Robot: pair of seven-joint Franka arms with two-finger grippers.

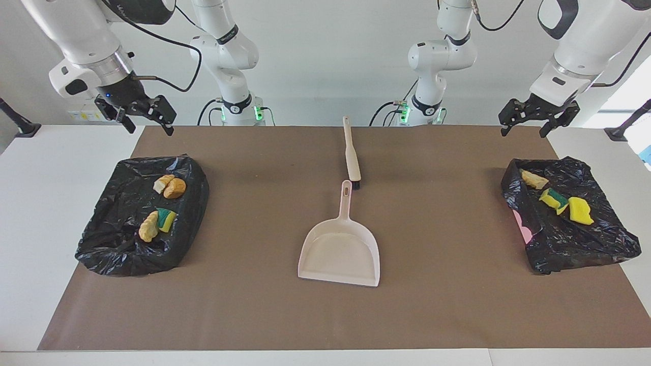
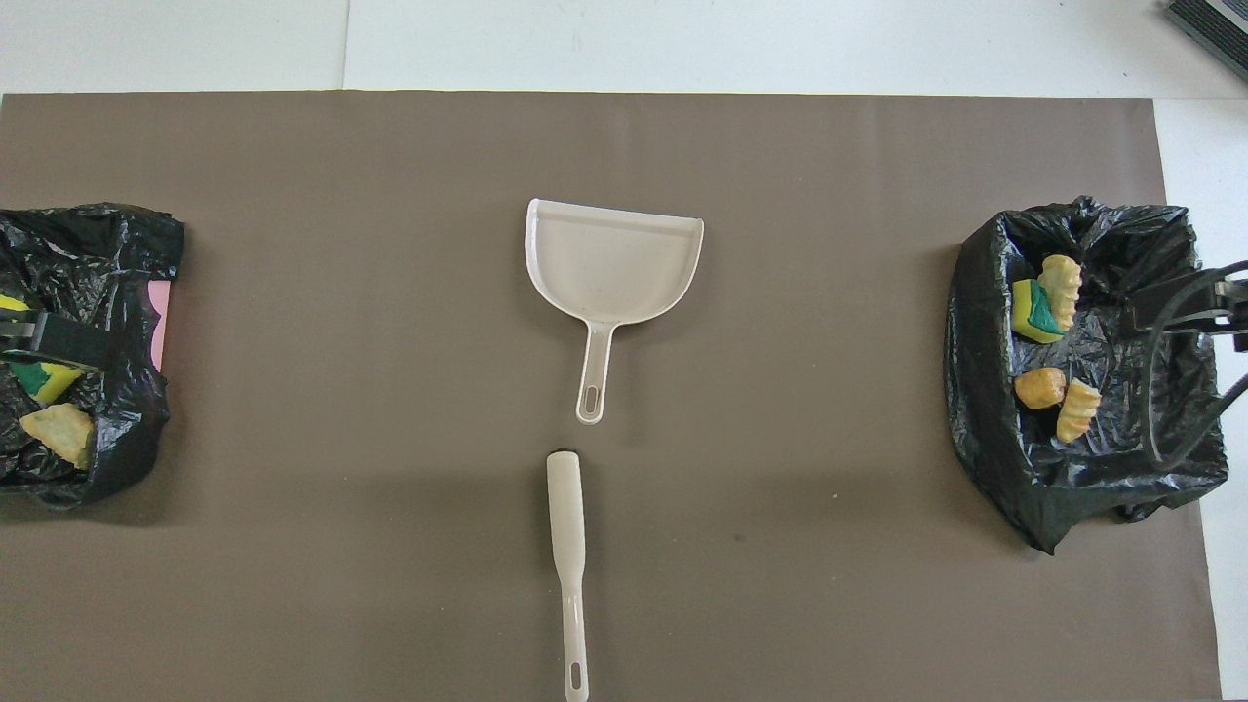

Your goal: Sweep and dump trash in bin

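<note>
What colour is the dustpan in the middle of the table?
The dustpan is a pale beige, almost cream; the facing view shows it best.

Matt brown paper-like mat (image 1: 437,305) over a smooth white tabletop (image 1: 30,203), crinkled glossy black plastic bin liners (image 1: 122,244), smooth beige plastic dustpan (image 1: 339,251) and brush handle (image 1: 351,152), porous yellow sponge scraps (image 1: 580,211), rough tan bread-like lumps (image 1: 175,188)

Facing view: high camera across the table, looking at both robot bases, taking in the whole brown rectangular table mat (image 1: 437,305). Overhead view: steeply downward from above the robots' end, half a turn round. Shared: mat, beige plastic dustpan (image 1: 339,251) (image 2: 612,261), two black-bag-lined bins (image 1: 127,239) (image 2: 985,390).
</note>
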